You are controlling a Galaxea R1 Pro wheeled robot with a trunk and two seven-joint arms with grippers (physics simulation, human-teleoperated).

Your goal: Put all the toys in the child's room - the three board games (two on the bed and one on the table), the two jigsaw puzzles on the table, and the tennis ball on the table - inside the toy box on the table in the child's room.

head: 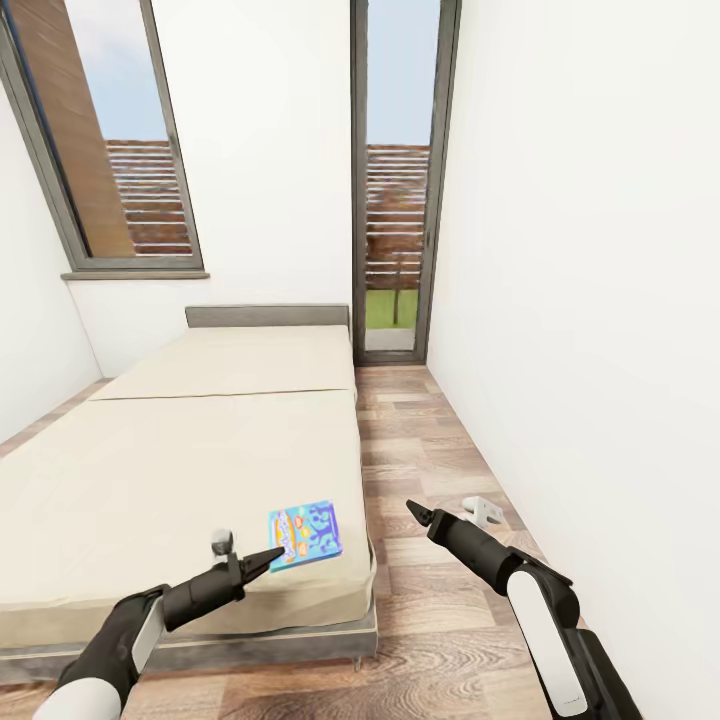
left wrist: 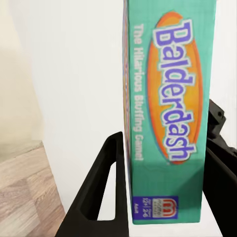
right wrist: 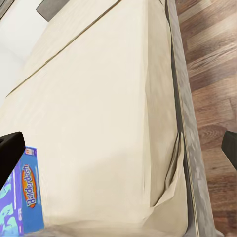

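Note:
A blue board game [head: 305,535], printed "Balderdash", sits at the near right corner of the cream bed [head: 190,450]. My left gripper [head: 272,557] reaches it from its left edge. In the left wrist view the board game [left wrist: 168,123] stands between the two black fingers [left wrist: 103,187], which press on both of its faces, so my left gripper [left wrist: 165,123] is shut on it. My right gripper [head: 413,508] hovers over the wood floor right of the bed. Its fingers [right wrist: 10,148] stand far apart, open and empty, with the board game [right wrist: 22,202] beside one of them.
The bed [right wrist: 98,108] has a grey headboard [head: 266,316] and a seam across the middle. A strip of plank floor [head: 420,450] runs between bed and right wall to a glass door [head: 395,180]. The small white object [head: 483,510] seen near that wall is my right wrist camera. A window [head: 110,130] is at left.

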